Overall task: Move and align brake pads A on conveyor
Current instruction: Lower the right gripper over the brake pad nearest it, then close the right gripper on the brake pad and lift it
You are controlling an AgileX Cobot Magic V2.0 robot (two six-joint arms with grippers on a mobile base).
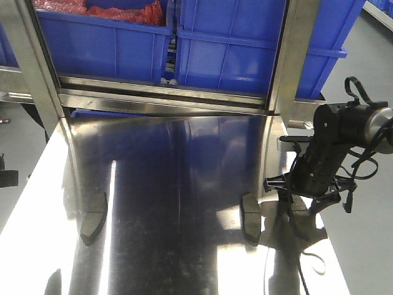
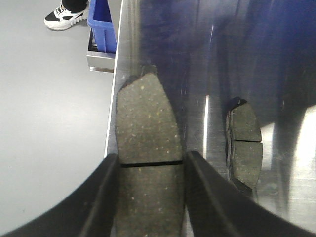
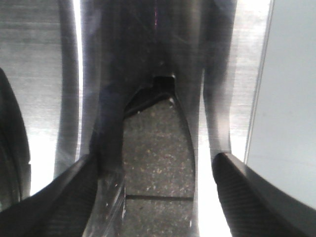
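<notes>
Left pincer (image 2: 150,156) pinching held pad (image 2: 145,113) by long sides, over left edge of steel bench (image 2: 197,59), grey floor (image 2: 49,123) beside. Second pad (image 2: 244,145) flat on bench just right of it. Right pincer (image 3: 155,157) spread wide, third pad (image 3: 158,177) between fingers, clear gap at right finger (image 3: 247,192). Fourth pad (image 1: 250,216) on bench just left of right pincer. Blue bins (image 1: 227,55) behind

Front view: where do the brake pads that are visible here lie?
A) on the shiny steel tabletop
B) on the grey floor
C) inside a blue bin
A: the left pad and the centre-right pad both rest on the reflective steel tabletop.
</notes>
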